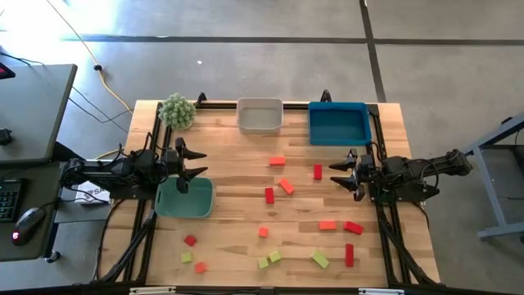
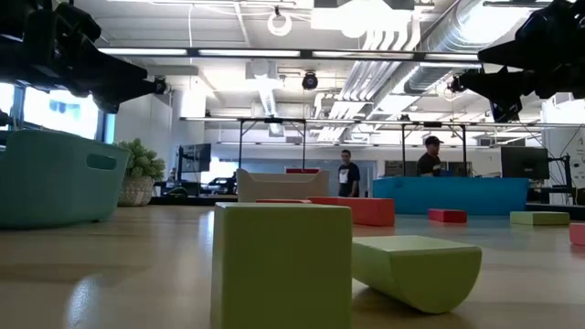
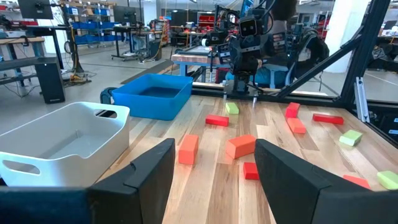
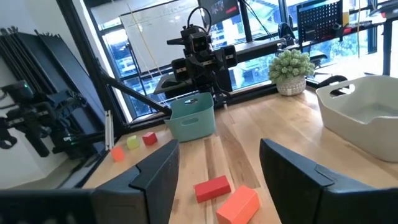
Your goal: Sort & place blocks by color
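Several small blocks lie scattered flat on the wooden table: dark red ones (image 1: 269, 195) (image 1: 350, 255), orange ones (image 1: 286, 186) (image 1: 327, 224) and yellow-green ones (image 1: 320, 260) (image 1: 274, 256). My left gripper (image 1: 199, 163) hovers at the table's left edge, above the green tray (image 1: 184, 198). It points level toward the middle, open, with nothing between its fingers (image 3: 149, 174). My right gripper (image 1: 334, 174) hovers at the right edge, pointing level toward the left arm. It too is open, and no block sits between its fingers (image 4: 155, 174).
A white tray (image 1: 259, 115) and a blue tray (image 1: 338, 123) stand along the far edge. A fuzzy green plant (image 1: 177, 111) sits at the far left corner. In the low view a yellow-green block (image 2: 281, 265) stands at the near edge. Two people (image 2: 348, 174) stand in the room beyond.
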Robot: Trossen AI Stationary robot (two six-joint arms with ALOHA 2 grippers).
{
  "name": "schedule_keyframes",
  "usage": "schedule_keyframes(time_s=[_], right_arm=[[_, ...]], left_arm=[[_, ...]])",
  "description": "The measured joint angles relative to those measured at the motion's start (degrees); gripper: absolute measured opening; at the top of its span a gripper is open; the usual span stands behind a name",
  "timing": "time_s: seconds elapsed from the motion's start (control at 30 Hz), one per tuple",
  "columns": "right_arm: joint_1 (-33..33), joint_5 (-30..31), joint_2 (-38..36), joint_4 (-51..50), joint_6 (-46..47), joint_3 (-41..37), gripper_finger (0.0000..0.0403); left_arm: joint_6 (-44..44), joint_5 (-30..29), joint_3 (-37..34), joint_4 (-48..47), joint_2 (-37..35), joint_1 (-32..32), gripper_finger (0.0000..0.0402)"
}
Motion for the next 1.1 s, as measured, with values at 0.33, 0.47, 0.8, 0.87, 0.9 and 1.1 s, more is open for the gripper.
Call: schedule_keyframes(time_s=[0.33,0.47,0.8,0.87,0.9,1.1], right_arm=[[0.0,0.1,0.0,7.4,5.4,0.0,0.0211],[0.0,1.2,0.0,8.7,5.4,1.7,0.0211],[0.0,13.6,0.0,10.5,1.2,10.0,0.0211],[0.0,16.2,0.0,10.2,-0.3,12.3,0.0211],[0.0,17.7,0.0,10.1,-0.7,13.4,0.0211],[0.0,23.2,3.9,5.0,-2.5,21.8,0.0211]], left_arm=[[0.0,0.0,0.0,0.0,0.0,0.0,0.0211],[0.0,0.0,0.0,0.0,0.0,0.0,0.0211],[0.0,0.0,0.0,0.0,0.0,0.0,0.0211],[0.0,0.0,0.0,0.0,0.0,0.0,0.0211],[0.0,0.0,0.0,0.0,0.0,0.0,0.0211],[0.0,0.0,0.0,0.0,0.0,0.0,0.0211]])
